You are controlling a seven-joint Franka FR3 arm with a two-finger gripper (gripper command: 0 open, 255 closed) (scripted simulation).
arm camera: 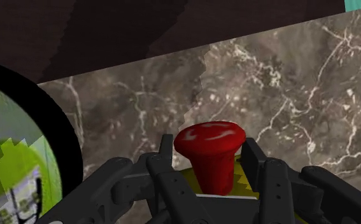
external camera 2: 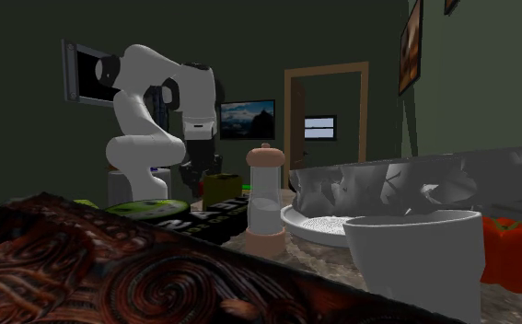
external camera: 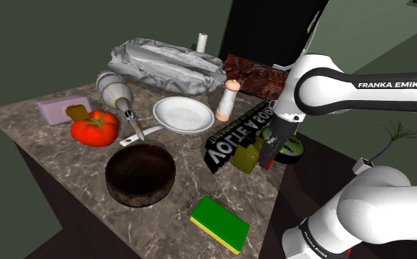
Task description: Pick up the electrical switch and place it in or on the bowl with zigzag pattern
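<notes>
The electrical switch (external camera: 248, 156) is a small olive-yellow box with a red mushroom button (arm camera: 209, 145). It sits on the marble counter at the shoulder view's right, beside a black lettered box. My gripper (external camera: 269, 152) comes down on it from above, open, and its fingers (arm camera: 256, 160) stand on both sides of the red button. Just beyond it, towards the counter's edge, lies the bowl (external camera: 293, 149), lime green inside with a jagged pattern and a black rim (arm camera: 67, 159). In the second exterior view the gripper (external camera 2: 197, 175) stands over the switch (external camera 2: 218, 189), with the green bowl (external camera 2: 148, 208) beside it.
The black lettered box (external camera: 232, 136) lies close to the switch. Also on the counter are a pepper mill (external camera: 230, 99), a white plate (external camera: 181, 114), a dark brown bowl (external camera: 140, 174), a tomato (external camera: 94, 127), a green sponge (external camera: 221, 223) and a crumpled grey bag (external camera: 166, 66).
</notes>
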